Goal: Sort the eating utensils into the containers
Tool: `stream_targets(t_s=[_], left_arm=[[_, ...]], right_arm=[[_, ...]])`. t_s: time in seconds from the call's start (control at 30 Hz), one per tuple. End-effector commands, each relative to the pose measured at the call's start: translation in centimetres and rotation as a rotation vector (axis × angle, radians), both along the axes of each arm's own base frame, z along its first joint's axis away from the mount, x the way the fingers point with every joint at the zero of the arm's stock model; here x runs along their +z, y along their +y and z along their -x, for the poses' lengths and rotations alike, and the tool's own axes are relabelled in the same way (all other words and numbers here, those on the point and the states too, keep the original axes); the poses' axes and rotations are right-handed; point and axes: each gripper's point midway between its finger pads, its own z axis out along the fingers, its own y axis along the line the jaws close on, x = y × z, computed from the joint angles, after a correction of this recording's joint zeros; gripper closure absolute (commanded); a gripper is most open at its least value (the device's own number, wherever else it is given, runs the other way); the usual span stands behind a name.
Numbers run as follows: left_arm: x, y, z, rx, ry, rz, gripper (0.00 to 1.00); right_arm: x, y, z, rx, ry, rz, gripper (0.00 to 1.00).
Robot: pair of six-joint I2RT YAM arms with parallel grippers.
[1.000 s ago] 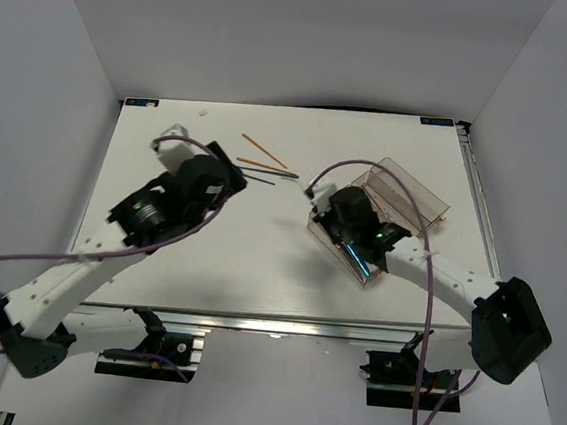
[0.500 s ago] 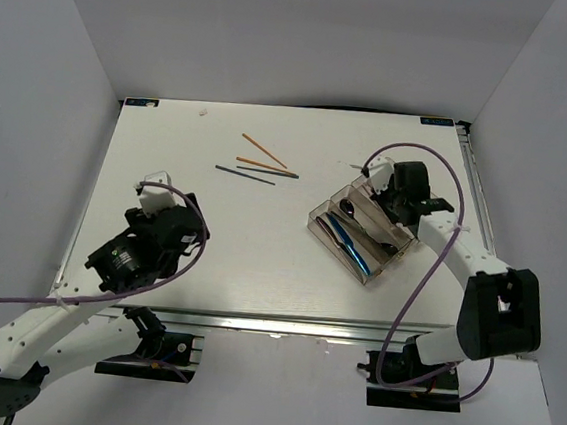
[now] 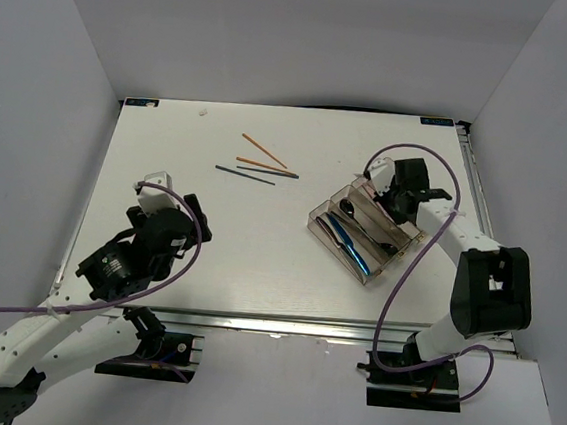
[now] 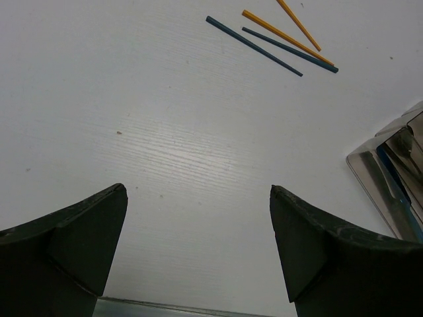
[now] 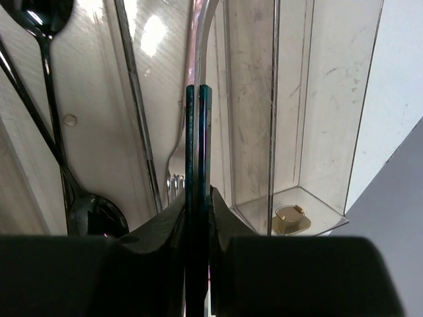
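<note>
White bench takes up most of the top view, with both arms reaching in from the near edge. The left arm is pulled back over the near-left part of the bench. Its hand is spread about as wide as it goes, nothing in it, just bare bench between the two fingers.

The right arm is bent over to the clear organizer tray, which sits angled on the right side of the bench. The right hand hangs over the tray's far end. It's pinched tight on a dark bluish utensil that I only see edge-on, so could be a knife, honestly can't tell. That piece lines up over one of the tray's dividers, next to the empty end compartment.

Inside the tray there's a blue knife in a long slot on the side facing the left arm. A black spoon sits in a slot further along, and a silver fork is in the slot right beside the held piece.

Loose on the bench, far side and roughly centre: two orange chopsticks and two dark blue chopsticks, lying close together, well apart from the tray.
</note>
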Motion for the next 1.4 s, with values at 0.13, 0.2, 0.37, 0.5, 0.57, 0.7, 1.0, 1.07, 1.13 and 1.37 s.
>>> stream_targets(t_s=[0.13, 0.2, 0.37, 0.5, 0.57, 0.7, 1.0, 1.07, 1.13, 1.37], left_arm=[[-0.1, -0.4, -0.2, -0.014, 0.002, -0.007, 0.03], [-0.1, -0.3, -0.2, -0.012, 0.002, -0.008, 0.03], [-0.2, -0.4, -0.2, -0.014, 0.005, -0.009, 0.02], [-0.3, -0.5, -0.3, -0.016, 0.012, -0.016, 0.02], [-0.3, -0.5, -0.3, -0.014, 0.014, -0.018, 0.02], [-0.3, -0.5, -0.4, -0.009, 0.018, -0.025, 0.02], [-2.2, -1.7, -2.4, 0.104, 0.088, -0.035, 0.02], [-1.4, -2.1, -3.7, 0.195, 0.079, 0.003, 0.02], [-1.3, -2.8, -6.0, 0.297, 0.091, 0.041, 0.02], [-4.7, -2.7, -15.7, 0.540, 0.265, 0.228, 0.05]], right_arm=[[2.0, -1.1, -0.2, -0.029, -0.025, -0.002, 0.93], [2.5, -1.1, -0.1, -0.030, -0.039, -0.012, 0.97], [2.9, -1.5, 0.5, -0.037, -0.059, -0.004, 0.96], [2.6, -1.7, 0.8, -0.049, -0.063, -0.006, 0.64], [2.5, -1.5, 0.8, -0.048, -0.055, -0.017, 0.57], [2.6, -1.7, 0.8, -0.056, -0.055, -0.006, 0.11], [11.8, 1.5, -1.6, -0.123, -0.184, -0.233, 0.11], [18.1, 2.7, -2.2, -0.176, -0.281, -0.308, 0.11], [21.9, 2.3, -2.4, -0.274, -0.392, -0.382, 0.11], [24.6, 8.5, 2.7, -0.272, -0.339, -1.026, 0.11]])
